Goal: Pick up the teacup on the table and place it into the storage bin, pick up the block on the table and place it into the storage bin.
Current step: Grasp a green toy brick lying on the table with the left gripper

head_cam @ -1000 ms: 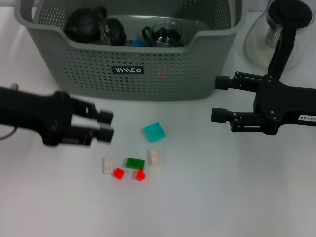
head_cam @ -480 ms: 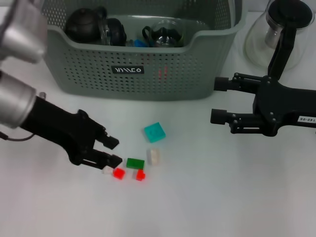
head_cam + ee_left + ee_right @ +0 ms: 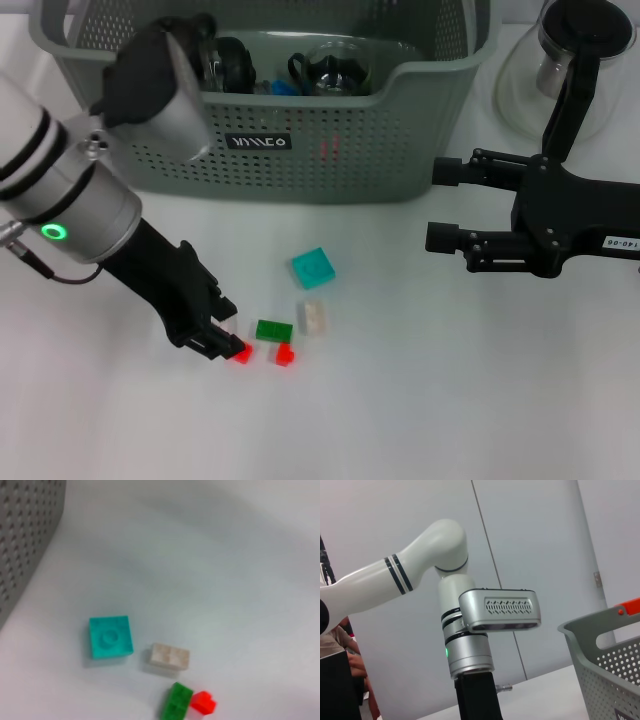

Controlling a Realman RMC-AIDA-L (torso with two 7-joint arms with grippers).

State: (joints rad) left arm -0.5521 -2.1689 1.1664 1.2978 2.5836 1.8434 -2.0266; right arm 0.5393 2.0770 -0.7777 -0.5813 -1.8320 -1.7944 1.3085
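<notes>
Now our left gripper (image 3: 222,345), its opening hidden from us, sits low above the small red plastic block (image 3: 240,352); right gripper (image 3: 440,205) waits open.

The storage bin (image 3: 330,150) is grey-green, its walls dotted with perforations, with a black label (image 3: 258,142) lettered in white. On the white table (image 3: 450,400) lie a teal block (image 3: 313,268), a green block (image 3: 274,330), a cream block (image 3: 313,317) and two red blocks (image 3: 284,354).
</notes>
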